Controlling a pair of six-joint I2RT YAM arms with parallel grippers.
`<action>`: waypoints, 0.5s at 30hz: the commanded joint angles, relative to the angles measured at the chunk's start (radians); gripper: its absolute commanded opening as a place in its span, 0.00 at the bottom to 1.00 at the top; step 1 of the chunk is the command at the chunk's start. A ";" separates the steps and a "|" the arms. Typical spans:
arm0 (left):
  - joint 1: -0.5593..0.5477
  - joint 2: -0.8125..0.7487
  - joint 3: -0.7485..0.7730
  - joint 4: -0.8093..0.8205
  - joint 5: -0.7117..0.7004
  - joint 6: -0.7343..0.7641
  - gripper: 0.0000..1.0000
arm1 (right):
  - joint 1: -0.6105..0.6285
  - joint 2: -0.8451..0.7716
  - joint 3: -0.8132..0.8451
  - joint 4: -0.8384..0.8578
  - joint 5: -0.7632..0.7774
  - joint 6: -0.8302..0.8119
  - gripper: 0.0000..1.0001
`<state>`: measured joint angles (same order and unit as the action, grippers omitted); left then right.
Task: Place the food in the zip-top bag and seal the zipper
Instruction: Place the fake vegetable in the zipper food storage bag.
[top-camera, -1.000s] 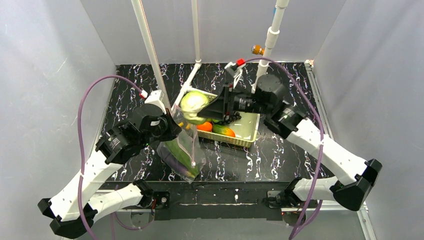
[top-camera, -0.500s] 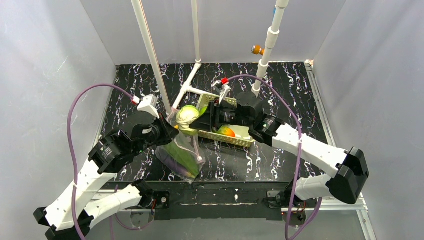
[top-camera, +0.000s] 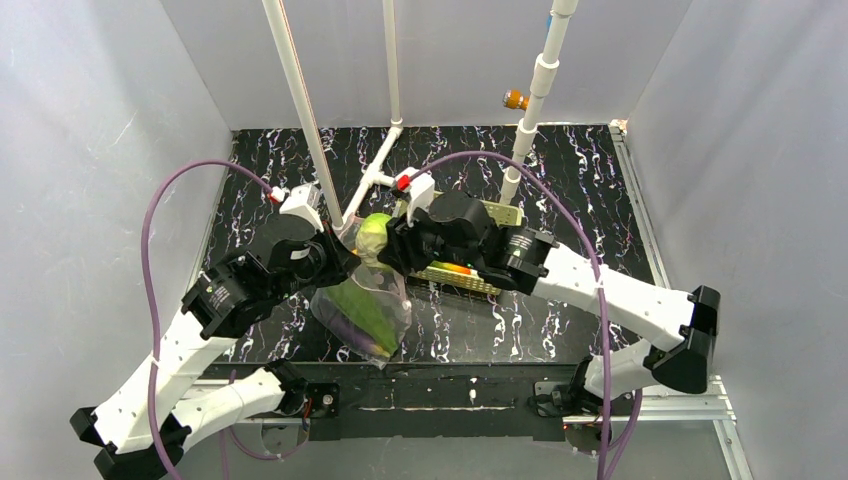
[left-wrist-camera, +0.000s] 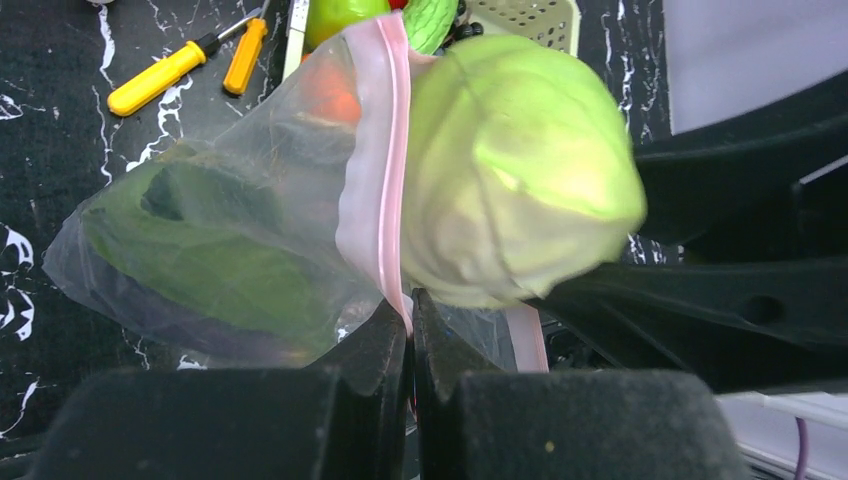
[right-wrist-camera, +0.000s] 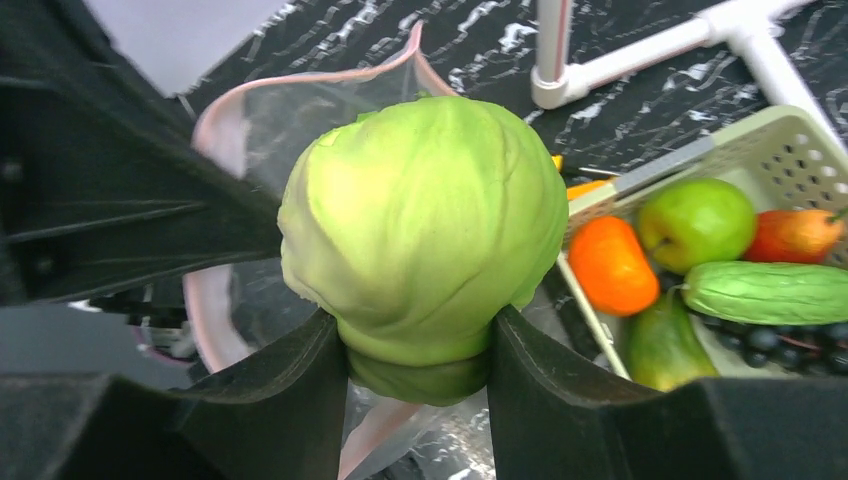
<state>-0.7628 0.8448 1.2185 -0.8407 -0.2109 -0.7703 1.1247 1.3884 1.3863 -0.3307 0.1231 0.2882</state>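
Note:
The clear zip-top bag (top-camera: 365, 310) hangs by its mouth edge, with my left gripper (left-wrist-camera: 411, 305) shut on the pink zipper (left-wrist-camera: 385, 150). Through the plastic I see green leaves (left-wrist-camera: 220, 270) and the dark-purple eggplant (top-camera: 355, 338) at the bottom. My right gripper (right-wrist-camera: 418, 335) is shut on the round pale-green cabbage (right-wrist-camera: 425, 225), gripping its lower part. The cabbage (top-camera: 373, 235) sits right at the bag's open mouth, against the zipper strip (right-wrist-camera: 215, 120). From above, my left gripper (top-camera: 340, 250) and right gripper (top-camera: 392, 245) stand close together on either side of the cabbage.
The pale slotted basket (right-wrist-camera: 700, 150) lies just right of the bag, holding an orange fruit (right-wrist-camera: 612, 265), a green apple (right-wrist-camera: 697, 222), a cucumber (right-wrist-camera: 770, 292) and others. Two yellow-handled tools (left-wrist-camera: 165, 75) lie on the black marbled table. White pipe posts (top-camera: 300, 100) rise close behind the bag.
My right gripper has lowered the cabbage at the bag's mouth. The left arm, still holding the bag, has shifted only slightly.

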 joint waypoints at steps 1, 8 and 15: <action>0.000 -0.016 0.053 0.013 0.012 -0.005 0.00 | 0.034 0.054 0.136 -0.158 0.184 -0.124 0.32; 0.000 -0.004 0.077 0.017 0.029 -0.009 0.00 | 0.122 0.107 0.227 -0.262 0.386 -0.260 0.39; 0.001 -0.005 0.076 0.022 0.026 -0.017 0.00 | 0.132 0.045 0.241 -0.281 0.129 -0.279 0.72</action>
<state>-0.7628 0.8482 1.2553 -0.8415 -0.1853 -0.7787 1.2533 1.4991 1.5896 -0.5944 0.3955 0.0476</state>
